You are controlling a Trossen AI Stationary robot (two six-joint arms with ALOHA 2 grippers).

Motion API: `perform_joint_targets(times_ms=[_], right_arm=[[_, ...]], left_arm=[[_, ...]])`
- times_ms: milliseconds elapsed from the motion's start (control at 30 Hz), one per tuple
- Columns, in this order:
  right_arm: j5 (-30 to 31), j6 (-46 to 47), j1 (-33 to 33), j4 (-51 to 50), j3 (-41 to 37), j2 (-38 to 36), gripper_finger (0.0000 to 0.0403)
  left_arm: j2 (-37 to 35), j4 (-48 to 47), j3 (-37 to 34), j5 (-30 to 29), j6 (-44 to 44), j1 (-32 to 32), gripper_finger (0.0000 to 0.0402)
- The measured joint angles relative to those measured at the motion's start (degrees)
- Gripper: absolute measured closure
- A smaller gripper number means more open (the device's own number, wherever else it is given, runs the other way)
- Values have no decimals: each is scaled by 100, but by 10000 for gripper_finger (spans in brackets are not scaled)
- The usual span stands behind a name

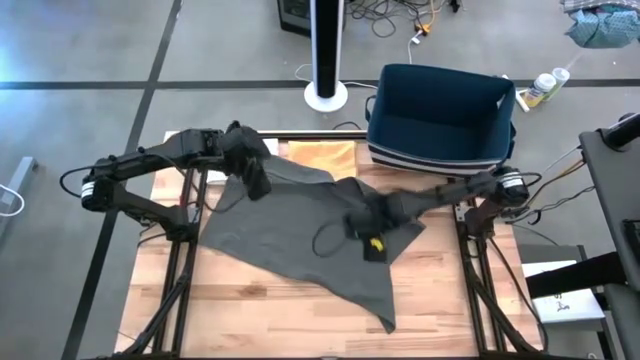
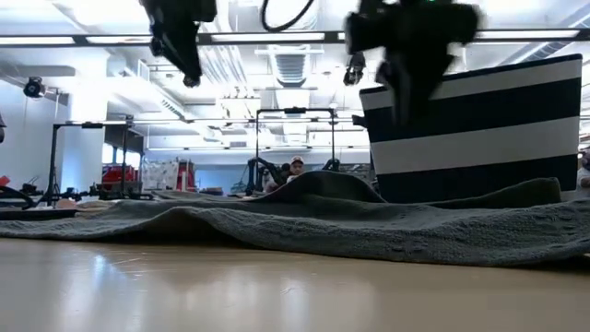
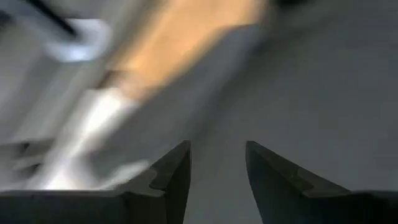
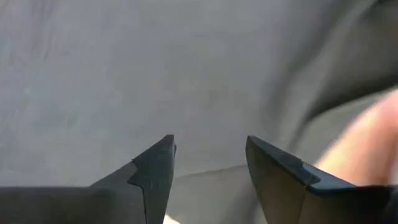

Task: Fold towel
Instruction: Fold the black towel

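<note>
Towel (image 1: 300, 225): crumpled on table (image 1: 260, 310). Left claw (image 1: 258, 183), right claw (image 1: 368, 235) above it, parted, empty. Risk: regrasp bunches cloth, skewing the fold.

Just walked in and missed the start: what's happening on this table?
A two-armed robot is working on a grey towel that lies spread and rumpled, not folded, on the wooden table. The left gripper hangs over the towel's far left part, the right gripper over its right part. Both are open and hold nothing. A striped blue basket stands at the table's far edge.
</note>
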Motion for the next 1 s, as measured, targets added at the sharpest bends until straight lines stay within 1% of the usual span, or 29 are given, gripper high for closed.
perform_joint_targets(times_ms=[67, 100, 167, 233, 300, 367, 433, 567, 667, 733, 800, 867, 967, 1000], right_arm=[[28, 344, 400, 432, -433, 5, 213], [31, 519, 591, 754, -660, 13, 213], [7, 849, 945, 1585, -1084, 63, 212], [4, 1107, 1224, 2227, -1467, 104, 213], [41, 1310, 1384, 2990, -1716, 203, 217], [55, 1523, 1482, 3311, -1851, 353, 221], [15, 1624, 1495, 3685, -1824, 535, 227], [-11, 1372, 1486, 3784, -1301, 970, 236], [-186, 993, 1497, 3616, -766, 1198, 241], [-240, 768, 1497, 2976, -390, 1214, 243], [-58, 734, 1498, 1990, -78, 1120, 242], [241, 883, 1499, 847, 124, 1011, 241], [674, 1275, 1545, -308, 91, 717, 239], [733, 1389, 1547, -495, -28, 585, 238]], left_arm=[[-7, 464, -333, 800, -20, -297, 257], [-10, 863, -574, 1067, -25, -498, 260], [-12, 1707, -1078, 1365, -34, -937, 267], [24, 2675, -1634, 1432, -131, -1404, 276], [127, 3928, -2196, 1438, -362, -1853, 287], [323, 5071, -2704, 1444, -724, -2201, 298], [573, 6123, -3114, 1420, -1096, -2441, 309], [1340, 7400, -3747, 1194, -1664, -2738, 329], [2015, 7861, -3882, 1198, -1935, -2913, 339], [2409, 7761, -3883, 1219, -2095, -3032, 346], [2746, 7609, -3782, 1371, -2236, -3134, 354], [2874, 7143, -3649, 1636, -2294, -3195, 362], [2790, 5974, -3505, 2015, -2336, -3254, 375], [2673, 5605, -3505, 2078, -2335, -3267, 380]])
